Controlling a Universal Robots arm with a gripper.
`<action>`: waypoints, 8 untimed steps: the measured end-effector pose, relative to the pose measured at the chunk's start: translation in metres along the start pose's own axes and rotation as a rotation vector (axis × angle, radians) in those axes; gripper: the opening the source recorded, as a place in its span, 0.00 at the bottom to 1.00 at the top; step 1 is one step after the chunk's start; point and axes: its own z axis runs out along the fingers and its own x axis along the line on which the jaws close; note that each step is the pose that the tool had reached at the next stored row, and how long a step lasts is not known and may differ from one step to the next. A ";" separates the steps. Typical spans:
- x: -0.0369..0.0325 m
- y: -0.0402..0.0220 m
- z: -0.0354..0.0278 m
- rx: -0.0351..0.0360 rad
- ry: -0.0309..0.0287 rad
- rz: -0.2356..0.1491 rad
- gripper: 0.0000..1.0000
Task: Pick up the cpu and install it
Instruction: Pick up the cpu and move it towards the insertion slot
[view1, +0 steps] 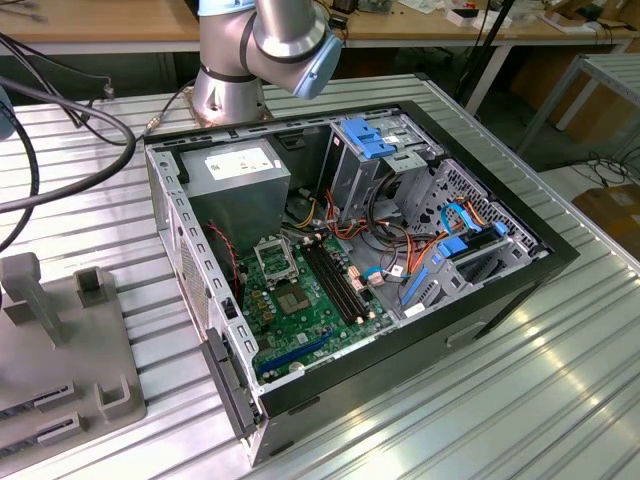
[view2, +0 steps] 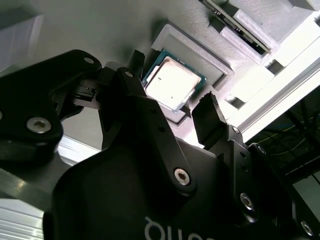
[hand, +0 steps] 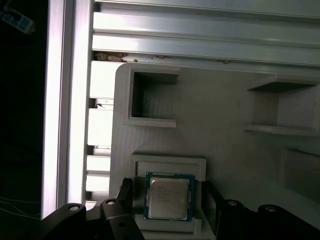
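Note:
The cpu is a small silver-topped square chip with a green rim. It lies flat in a raised seat of a grey printed holder. My gripper is open, with one black finger on each side of the chip and a small gap on both sides. In the second wrist view the cpu lies between the same fingertips of the gripper. In the exterior view the open computer case holds the green motherboard with its silver socket frame.
The grey holder stands at the exterior view's left, beside the case, on a ribbed metal table. The arm's base stands behind the case. Black cables loop at the far left. Inside the case are a power supply, drive cages and wiring.

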 end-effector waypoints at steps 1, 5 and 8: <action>0.0000 0.0000 0.0002 0.0000 0.0000 0.000 0.66; 0.0000 0.0000 0.0004 0.0000 0.0000 0.000 0.65; 0.0000 0.0000 0.0005 0.0000 0.0000 0.000 0.57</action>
